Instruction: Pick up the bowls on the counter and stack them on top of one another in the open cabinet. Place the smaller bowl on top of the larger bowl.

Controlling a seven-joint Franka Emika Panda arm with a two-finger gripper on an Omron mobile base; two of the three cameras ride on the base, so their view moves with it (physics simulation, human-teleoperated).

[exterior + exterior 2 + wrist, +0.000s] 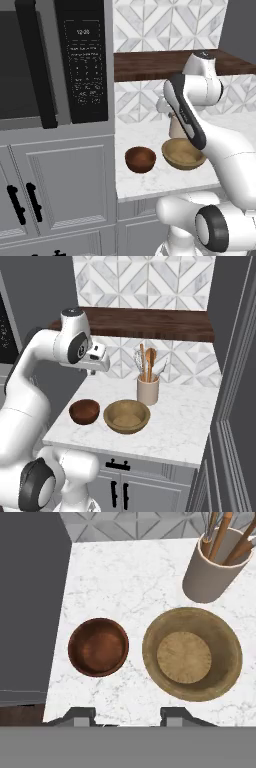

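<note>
Two bowls sit side by side on the white marble counter [185, 416]. The smaller bowl [140, 159] [84, 411] [98, 647] is dark reddish-brown and lies on the left. The larger bowl [181, 154] [126, 416] [191, 654], wide and tan, lies just right of it with a small gap between them. My gripper [127, 716] [92, 372] hangs well above the counter, looking straight down over both bowls. Its fingers stand apart with nothing between them. The open cabinet's dark wood shelf [150, 65] [150, 323] runs above the counter, with nothing on it.
A beige utensil cup [148, 390] [212, 572] with wooden tools stands behind the tan bowl. A black microwave [50, 60] and its grey housing [30, 602] bound the counter's left side. A tall grey cabinet [235, 381] closes the right.
</note>
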